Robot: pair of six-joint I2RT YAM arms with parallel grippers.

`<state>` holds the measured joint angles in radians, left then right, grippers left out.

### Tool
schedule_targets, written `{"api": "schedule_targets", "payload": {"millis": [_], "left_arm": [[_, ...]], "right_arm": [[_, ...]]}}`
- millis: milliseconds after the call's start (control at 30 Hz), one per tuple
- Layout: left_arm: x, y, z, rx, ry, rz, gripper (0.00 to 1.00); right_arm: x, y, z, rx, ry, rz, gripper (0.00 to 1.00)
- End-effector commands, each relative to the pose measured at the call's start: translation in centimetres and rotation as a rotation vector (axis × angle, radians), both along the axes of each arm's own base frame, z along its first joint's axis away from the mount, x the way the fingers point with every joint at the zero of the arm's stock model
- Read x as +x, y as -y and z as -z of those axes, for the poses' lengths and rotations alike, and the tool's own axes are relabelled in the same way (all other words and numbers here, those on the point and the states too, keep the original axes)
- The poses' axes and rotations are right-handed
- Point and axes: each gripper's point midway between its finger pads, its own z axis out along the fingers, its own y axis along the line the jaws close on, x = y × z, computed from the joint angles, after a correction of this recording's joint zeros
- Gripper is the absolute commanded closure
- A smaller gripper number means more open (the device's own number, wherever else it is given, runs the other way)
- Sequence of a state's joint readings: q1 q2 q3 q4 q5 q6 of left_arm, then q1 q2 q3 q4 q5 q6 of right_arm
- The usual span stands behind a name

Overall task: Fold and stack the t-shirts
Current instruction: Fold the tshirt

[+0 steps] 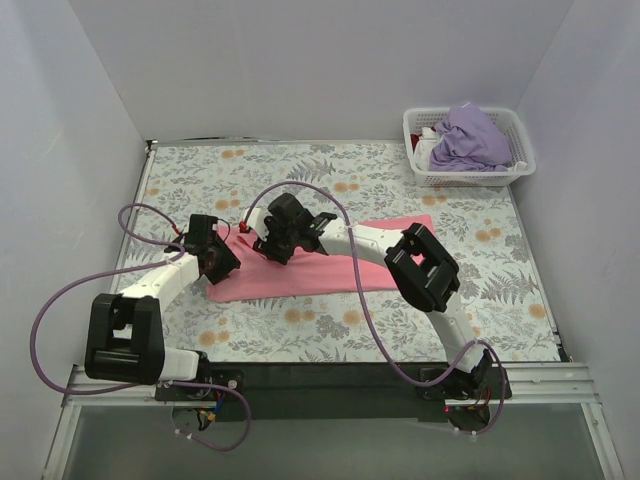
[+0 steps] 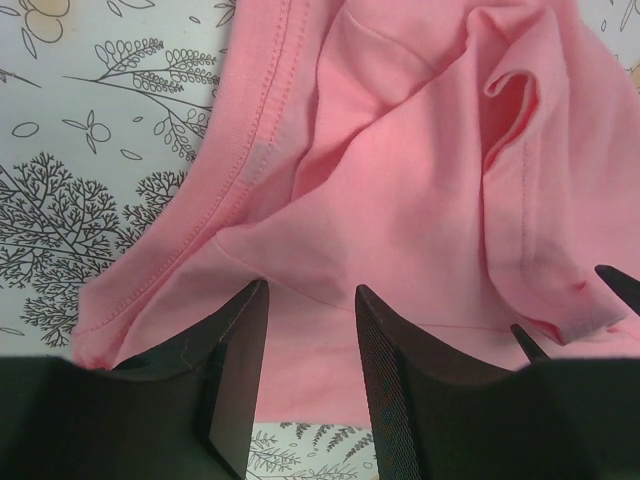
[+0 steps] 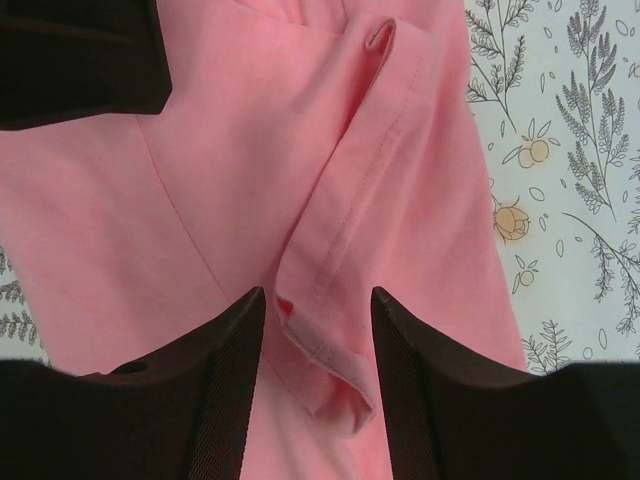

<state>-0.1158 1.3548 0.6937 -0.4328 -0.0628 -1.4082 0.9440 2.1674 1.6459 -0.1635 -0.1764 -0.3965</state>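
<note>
The salmon pink t-shirt [image 1: 300, 275] lies partly folded as a long band across the middle of the table. Both grippers are at its left end. My left gripper [image 1: 222, 262] is partly open just above the cloth, with a bunched fold and a stitched hem [image 2: 400, 150] in front of its fingers [image 2: 310, 290]. My right gripper [image 1: 268, 245] is open, with a rolled hem edge [image 3: 330, 300] lying between its fingers [image 3: 318, 292]. The lavender purple t-shirt [image 1: 470, 140] is heaped in the basket.
The white lattice basket [image 1: 470, 180] stands at the back right corner. The floral tablecloth [image 1: 300, 170] covers the table. White walls close in the left, right and back sides. Purple cables loop from both arms.
</note>
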Motion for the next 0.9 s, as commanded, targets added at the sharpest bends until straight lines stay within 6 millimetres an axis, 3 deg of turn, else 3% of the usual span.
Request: {"api": "schedule_targets", "payload": {"millis": [0, 133, 233, 267, 400, 633, 867], "left_arm": [[0.1, 0.2, -0.2, 0.001, 0.015, 0.02, 0.61], [0.1, 0.0, -0.1, 0.012, 0.011, 0.017, 0.61], [0.0, 0.0, 0.1, 0.011, 0.002, 0.02, 0.61], [0.1, 0.0, 0.2, 0.014, 0.002, 0.019, 0.61], [0.0, -0.2, 0.3, 0.024, -0.006, 0.017, 0.61], [-0.2, -0.5, 0.6, 0.039, -0.025, 0.012, 0.61], [-0.3, -0.7, 0.9, 0.049, -0.035, 0.008, 0.61]], "right_arm": [[0.6, -1.1, -1.3, 0.016, 0.042, -0.022, 0.47], [0.5, -1.2, -0.8, 0.01, 0.029, -0.03, 0.55], [0.8, -1.0, -0.3, -0.003, 0.033, -0.014, 0.67], [1.0, -1.1, -0.4, 0.001, 0.036, -0.007, 0.77], [1.9, -1.2, -1.5, 0.028, 0.047, 0.023, 0.99], [5.4, 0.6, -3.9, 0.122, 0.045, 0.184, 0.99], [7.7, 2.7, -2.3, 0.149, -0.046, 0.339, 0.99]]}}
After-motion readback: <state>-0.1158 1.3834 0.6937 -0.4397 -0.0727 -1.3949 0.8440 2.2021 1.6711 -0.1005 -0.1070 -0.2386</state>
